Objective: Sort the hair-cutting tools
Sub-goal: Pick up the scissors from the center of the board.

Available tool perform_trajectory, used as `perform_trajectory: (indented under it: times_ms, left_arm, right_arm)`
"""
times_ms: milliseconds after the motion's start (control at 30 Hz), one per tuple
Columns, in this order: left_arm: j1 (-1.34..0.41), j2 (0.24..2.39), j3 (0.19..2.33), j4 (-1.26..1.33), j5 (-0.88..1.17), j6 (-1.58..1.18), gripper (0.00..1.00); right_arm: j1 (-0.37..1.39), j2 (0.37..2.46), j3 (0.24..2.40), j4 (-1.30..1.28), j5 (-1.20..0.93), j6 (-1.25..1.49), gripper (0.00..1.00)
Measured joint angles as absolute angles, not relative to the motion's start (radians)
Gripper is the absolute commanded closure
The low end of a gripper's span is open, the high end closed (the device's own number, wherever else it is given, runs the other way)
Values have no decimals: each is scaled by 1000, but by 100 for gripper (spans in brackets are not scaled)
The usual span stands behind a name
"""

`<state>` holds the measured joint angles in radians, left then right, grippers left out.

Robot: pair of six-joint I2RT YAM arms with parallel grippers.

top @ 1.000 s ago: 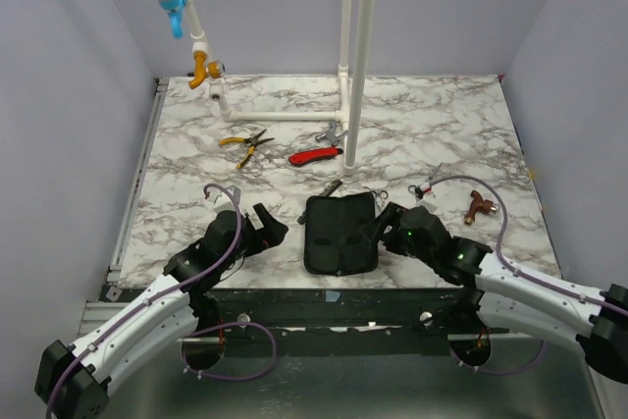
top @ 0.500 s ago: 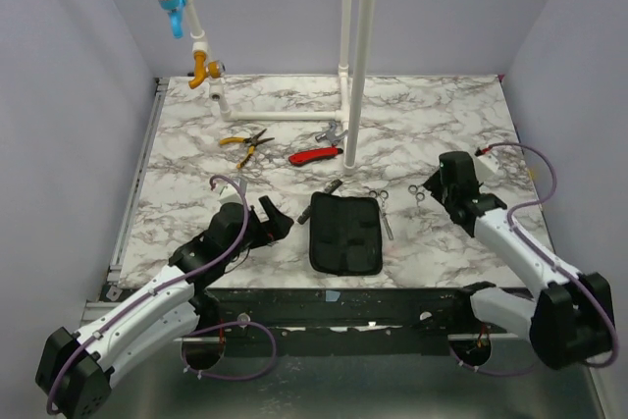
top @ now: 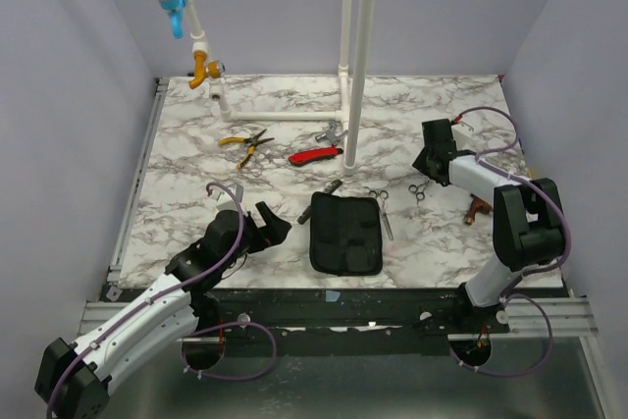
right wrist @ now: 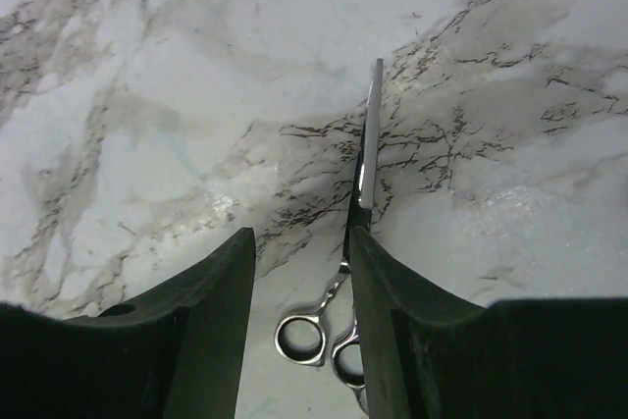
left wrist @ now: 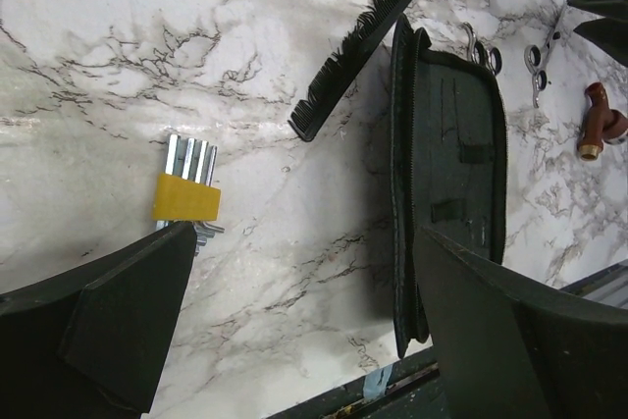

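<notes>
A pair of small silver scissors lies on the marble between the fingers of my right gripper, its blade against the right finger, its rings nearer the camera. The jaws stand partly apart and the left finger is clear of the scissors. From above, that gripper hovers over these scissors at the back right. A second pair of scissors and a black comb lie beside the black pouch. My left gripper is open and empty, left of the pouch.
A yellow-banded hex key set lies by my left finger. Yellow pliers, a red-handled tool and a small silver fitting sit near the white pipes. A brown fitting rests at the right. The table edge runs close below.
My right arm swung from beside the pouch to the back right, over the small scissors, and its jaws narrowed. The left arm barely moved.
</notes>
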<state>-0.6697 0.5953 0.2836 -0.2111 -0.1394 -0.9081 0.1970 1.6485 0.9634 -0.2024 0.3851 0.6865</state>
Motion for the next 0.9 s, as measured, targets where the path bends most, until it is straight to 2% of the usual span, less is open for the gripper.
perform_trajectory:
  times_ms: [300, 667, 833, 900]
  left_arm:
    - [-670, 643, 284, -197, -140, -892, 6]
    - [-670, 679, 284, -167, -137, -888, 6]
    - [-670, 679, 284, -160, -137, -888, 5]
    - [-670, 679, 284, -159, -137, -888, 5]
  right_arm:
    - [186, 1748, 977, -220, 406, 653, 55]
    - [177, 1754, 972, -211, 417, 638, 79]
    - [175, 1742, 950, -188, 415, 638, 99]
    - [175, 1733, 940, -181, 412, 639, 99]
